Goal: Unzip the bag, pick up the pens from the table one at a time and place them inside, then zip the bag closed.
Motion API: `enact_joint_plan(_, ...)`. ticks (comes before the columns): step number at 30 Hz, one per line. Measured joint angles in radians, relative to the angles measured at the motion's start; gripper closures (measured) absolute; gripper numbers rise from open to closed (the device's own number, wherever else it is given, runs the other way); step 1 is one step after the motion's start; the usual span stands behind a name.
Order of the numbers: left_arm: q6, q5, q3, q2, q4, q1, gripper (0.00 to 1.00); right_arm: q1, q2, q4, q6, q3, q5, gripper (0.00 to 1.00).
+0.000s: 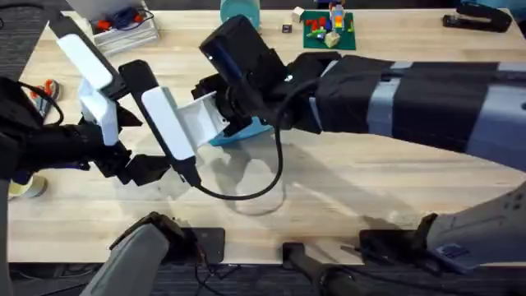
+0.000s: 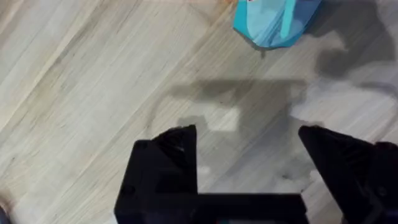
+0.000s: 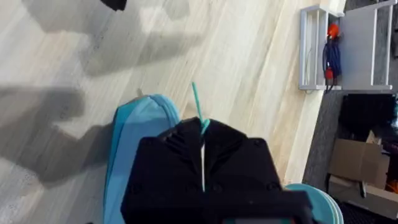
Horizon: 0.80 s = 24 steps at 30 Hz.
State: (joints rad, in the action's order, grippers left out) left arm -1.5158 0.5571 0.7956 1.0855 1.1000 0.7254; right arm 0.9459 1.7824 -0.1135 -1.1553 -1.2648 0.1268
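My right gripper (image 3: 202,140) pinches the thin teal zipper pull (image 3: 198,106) of the soft blue bag (image 3: 134,155); my left gripper (image 2: 249,140) gapes over pale-grained table (image 2: 93,81).

The bag (image 3: 134,155) under the right gripper (image 3: 202,146) is light blue, with a thinner teal zipper pull (image 3: 198,104) standing out from between the gripper's black fingers (image 3: 171,168). Ahead of the left gripper (image 2: 247,146), also black, the table (image 2: 93,81) is pale wood with a streaky plank grain crossed by grey shadows.
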Motion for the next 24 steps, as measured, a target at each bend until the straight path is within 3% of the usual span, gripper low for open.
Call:
enact_joint_plan(17,0.000,0.001,0.000,0.000,-0.003,0.000,0.008,-0.002,0.000,0.000,0.000,0.000,0.027,0.971)
enact_joint_plan(24,0.000,0.086,0.000,0.000,0.090,0.000,0.008,-0.008,0.000,0.000,0.000,0.000,0.030,0.971)
